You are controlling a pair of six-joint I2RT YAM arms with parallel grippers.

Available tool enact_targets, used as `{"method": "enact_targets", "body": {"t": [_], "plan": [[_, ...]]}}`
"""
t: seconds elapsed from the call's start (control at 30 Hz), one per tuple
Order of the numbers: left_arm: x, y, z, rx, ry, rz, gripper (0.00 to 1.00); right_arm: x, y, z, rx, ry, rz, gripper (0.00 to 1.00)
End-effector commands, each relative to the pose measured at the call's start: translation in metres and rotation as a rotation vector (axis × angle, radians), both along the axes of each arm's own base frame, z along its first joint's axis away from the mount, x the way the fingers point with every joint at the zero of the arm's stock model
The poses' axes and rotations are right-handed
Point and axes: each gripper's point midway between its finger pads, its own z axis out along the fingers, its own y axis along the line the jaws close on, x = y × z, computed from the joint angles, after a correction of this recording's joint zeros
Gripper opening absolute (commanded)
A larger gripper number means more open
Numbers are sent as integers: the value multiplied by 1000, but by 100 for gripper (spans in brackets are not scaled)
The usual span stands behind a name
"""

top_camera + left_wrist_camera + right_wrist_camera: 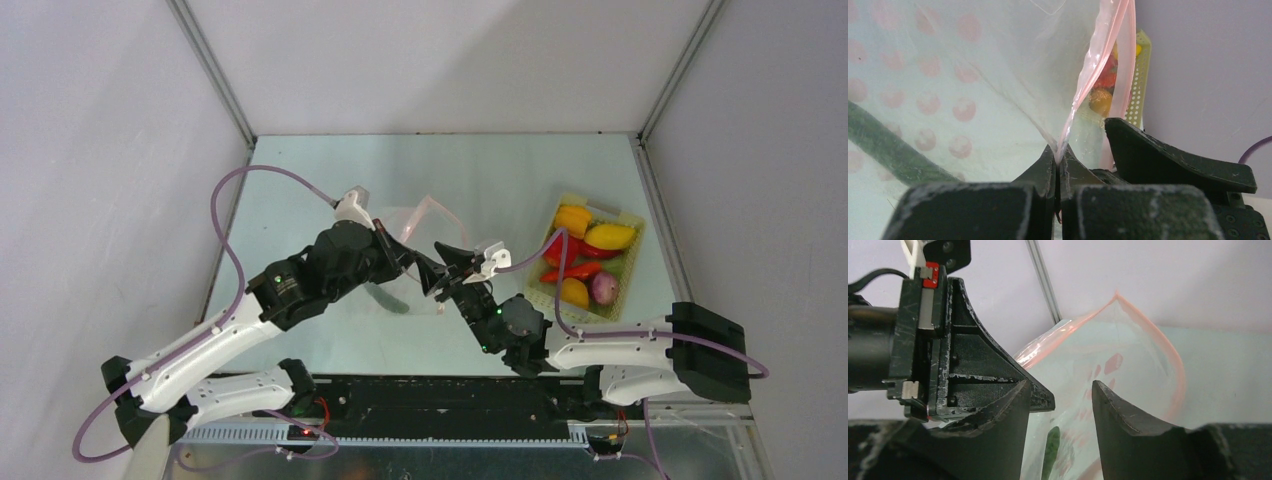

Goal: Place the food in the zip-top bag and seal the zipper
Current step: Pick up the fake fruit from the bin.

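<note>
The clear pink-dotted zip-top bag (405, 225) hangs lifted over the table with its mouth held up. My left gripper (410, 256) is shut on the pink zipper (1083, 95) at the mouth edge, and the strip runs straight into the pinch (1058, 161). My right gripper (446, 270) stands open at the bag's mouth (1060, 390), with nothing between its fingers (1115, 412). A long green vegetable (1050, 452) lies inside the bag (888, 150). The zipper (1175, 370) arcs open in the right wrist view.
A pale-yellow perforated basket (634, 250) at the right holds more food: a yellow pepper (573, 218), an orange one (610, 236), a red chili (580, 270) and a purple onion (604, 287). Grey walls enclose the table on three sides.
</note>
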Motion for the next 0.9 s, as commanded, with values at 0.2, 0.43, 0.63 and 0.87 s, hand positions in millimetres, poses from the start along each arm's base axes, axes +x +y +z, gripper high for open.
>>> {"method": "enact_targets", "body": {"t": [0.2, 0.43, 0.63, 0.87], "plan": [[10, 13, -3, 66, -45, 56, 0, 13, -84, 27, 63, 135, -99, 59], [15, 8, -15, 130, -27, 39, 0, 48, -219, -44, 75, 479, -412, 62], [18, 3, -22, 171, -10, 19, 0, 53, -277, -107, 29, 755, -539, 67], [19, 5, -28, 195, 2, 22, 0, 70, -286, -167, 86, 1058, -480, 74]]}}
